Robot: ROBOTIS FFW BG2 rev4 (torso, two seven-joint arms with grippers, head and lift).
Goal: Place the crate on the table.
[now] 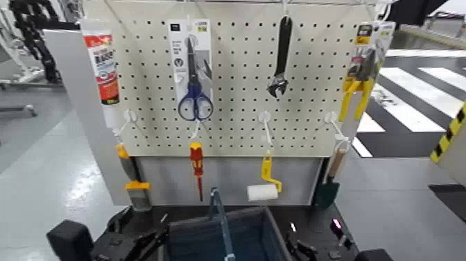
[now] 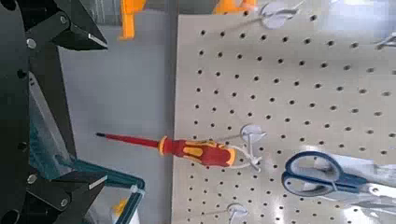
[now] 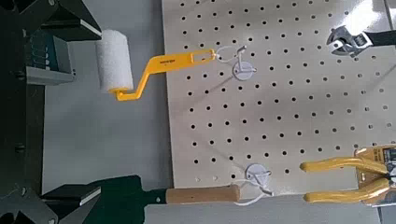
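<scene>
The crate (image 1: 194, 233) is seen on the black desk (image 1: 313, 221), between the left gripper (image 2: 105, 112) and right gripper (image 3: 98, 114), jaws open on both. If placement is judged complete, both should be drawn outward evenly, clear of the rim.

TEXT CHECK | white-red tube (image 1: 104, 73): bearing bold lettering, not surely legible | scissors' backing card (image 1: 201, 35): carrying print too small to read | pliers' packaging (image 1: 369, 45): showing small print, also staying unreadable
</scene>
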